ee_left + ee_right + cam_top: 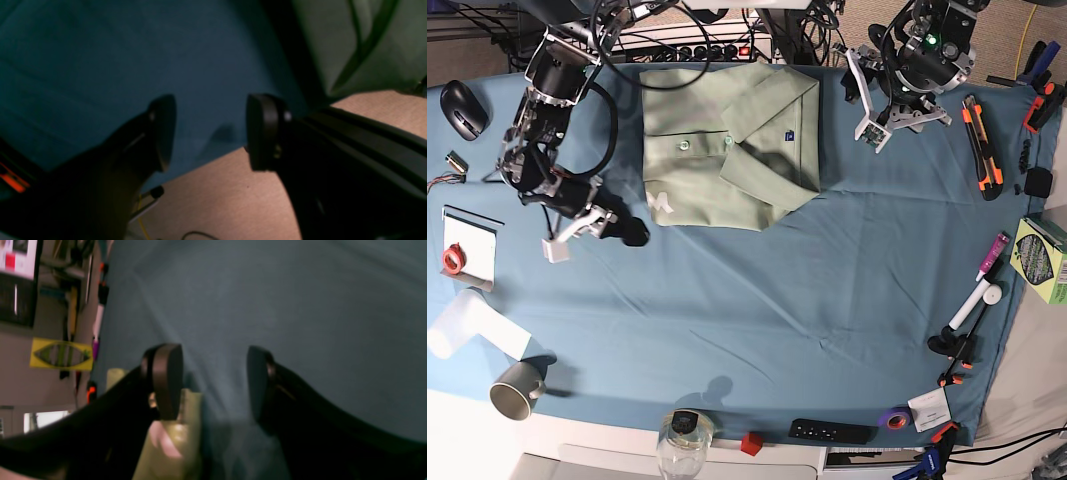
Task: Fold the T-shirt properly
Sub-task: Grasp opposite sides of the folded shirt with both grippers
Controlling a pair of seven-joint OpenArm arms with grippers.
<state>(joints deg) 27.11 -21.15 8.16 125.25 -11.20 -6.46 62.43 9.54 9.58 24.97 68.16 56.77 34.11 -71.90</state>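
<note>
Base view, table: the blue cloth-covered table fills the frame, cluttered around its edges and bare across the middle.
T-shirt: the pale sage-green short-sleeved cotton T-shirt with collar and buttoned placket lies at the far middle of the table as a compact, roughly square bundle, one panel folded diagonally over the front. It looks to me largely folded already.
Risk, shirt: that diagonal top flap sits loose and slightly skewed; a careless pinch at its lower corner could drag the layers apart and undo the square.
Left gripper: the left gripper hangs near the shirt's edge, on this view's right, fingers half open and holding nothing.
Risk, left: from its wrist view the shirt hem is close by; a low sweep could snag it.
Right gripper: the right gripper moves well above bare cloth beside the shirt's opposite lower corner, fingers apart, empty.
Risk, right: coming down to close there might bunch the blue cloth instead of the shirt.
Small clutter: an orange-handled utility knife lies within an elbow's swing.
</note>
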